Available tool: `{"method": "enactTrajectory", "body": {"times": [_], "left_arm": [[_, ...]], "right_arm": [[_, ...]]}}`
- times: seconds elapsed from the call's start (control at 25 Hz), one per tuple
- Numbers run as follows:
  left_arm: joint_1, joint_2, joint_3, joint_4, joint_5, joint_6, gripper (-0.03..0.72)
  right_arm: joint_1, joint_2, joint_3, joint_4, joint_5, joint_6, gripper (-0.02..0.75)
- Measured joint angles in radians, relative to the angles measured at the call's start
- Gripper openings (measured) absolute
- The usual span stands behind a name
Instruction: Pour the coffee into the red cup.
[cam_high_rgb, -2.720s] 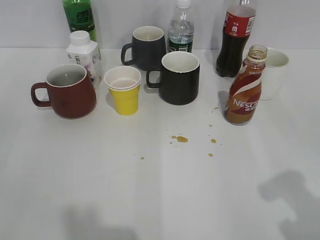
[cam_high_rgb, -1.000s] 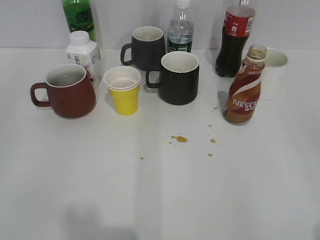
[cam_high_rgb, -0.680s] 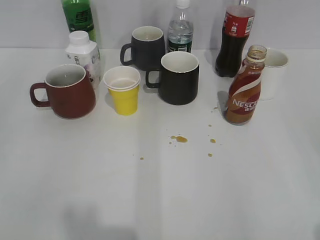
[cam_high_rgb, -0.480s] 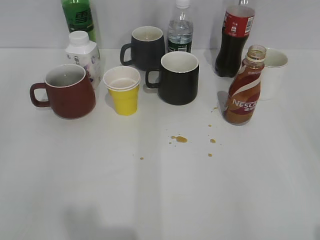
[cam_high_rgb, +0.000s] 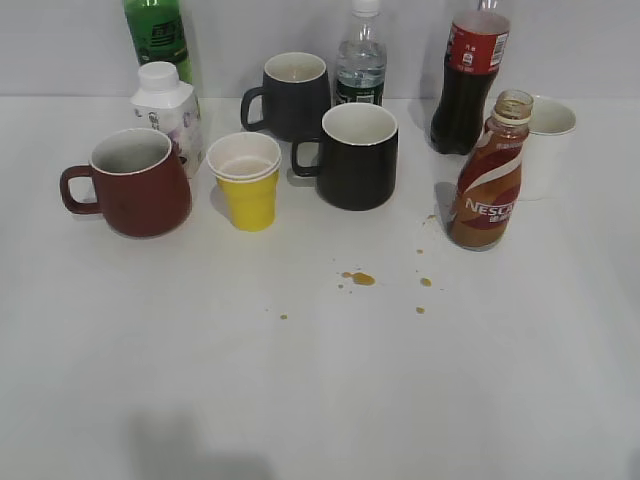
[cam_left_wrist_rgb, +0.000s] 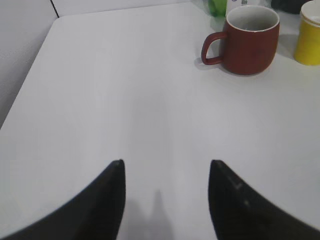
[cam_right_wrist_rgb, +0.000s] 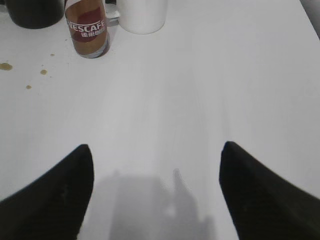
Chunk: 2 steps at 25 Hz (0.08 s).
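Note:
The coffee bottle (cam_high_rgb: 488, 185) with the NESCAFE label stands open and upright at the right of the table; it also shows in the right wrist view (cam_right_wrist_rgb: 88, 27). The red cup (cam_high_rgb: 135, 185) stands at the left, handle to the left, and shows in the left wrist view (cam_left_wrist_rgb: 247, 40). Neither gripper shows in the exterior view. My left gripper (cam_left_wrist_rgb: 166, 167) is open and empty, well short of the red cup. My right gripper (cam_right_wrist_rgb: 156, 150) is open and empty, well short of the coffee bottle.
A yellow paper cup (cam_high_rgb: 246, 182), two black mugs (cam_high_rgb: 358, 155) (cam_high_rgb: 292, 95), a white cup (cam_high_rgb: 545, 145), a cola bottle (cam_high_rgb: 470, 80), a water bottle (cam_high_rgb: 361, 60), a green bottle (cam_high_rgb: 157, 35) and a white carton (cam_high_rgb: 167, 105) stand around. Brown drops (cam_high_rgb: 362, 278) lie on the table.
The arm shadow at the lower right of the table has gone. The bottle, the cups and the mugs stand where they were.

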Motion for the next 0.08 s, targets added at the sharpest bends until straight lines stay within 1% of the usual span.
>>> {"method": "enactTrajectory", "body": {"times": [0.08], "left_arm": [[0.000, 0.000, 0.000, 0.000, 0.000, 0.000, 0.415]], "right_arm": [[0.000, 0.000, 0.000, 0.000, 0.000, 0.000, 0.587]]}}
